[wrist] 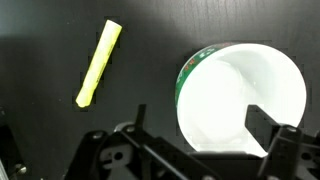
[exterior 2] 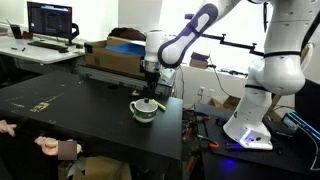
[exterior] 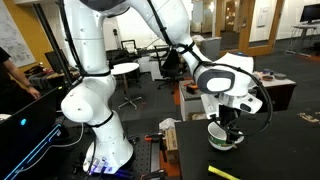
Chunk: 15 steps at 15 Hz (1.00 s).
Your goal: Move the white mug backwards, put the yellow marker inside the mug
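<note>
I am hovering the hand (wrist: 200, 130) with its jaws spread wide and gripping nothing, directly above the wide, squat white ceramic mug with the green-patterned wall (wrist: 240, 95), which is standing upright on the black desk (wrist: 40, 40). In the wrist view, one finger seems to be hanging outside the wall and the other over the white hollow. The thin bright yellow marker (wrist: 99, 64) is lying flat, apart from the mug, its long axis steeply slanted.
</note>
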Each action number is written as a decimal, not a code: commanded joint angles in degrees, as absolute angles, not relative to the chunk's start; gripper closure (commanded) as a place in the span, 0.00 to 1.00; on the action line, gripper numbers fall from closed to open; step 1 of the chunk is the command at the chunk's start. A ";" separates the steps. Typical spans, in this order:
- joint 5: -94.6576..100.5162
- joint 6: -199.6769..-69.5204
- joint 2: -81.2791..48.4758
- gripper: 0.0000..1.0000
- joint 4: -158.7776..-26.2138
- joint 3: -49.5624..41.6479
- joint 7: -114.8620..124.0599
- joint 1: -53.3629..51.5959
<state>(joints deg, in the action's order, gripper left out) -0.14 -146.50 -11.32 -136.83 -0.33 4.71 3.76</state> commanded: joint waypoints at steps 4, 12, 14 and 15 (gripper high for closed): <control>-0.69 -142.90 -12.37 0.00 -135.84 -1.22 4.29 3.09; 2.91 -145.63 -15.97 0.00 -134.27 -2.62 6.77 2.04; 4.09 -144.92 -16.64 0.00 -132.98 -3.22 7.12 1.79; 2.02 -145.16 -15.70 0.00 -134.70 -2.25 4.84 2.52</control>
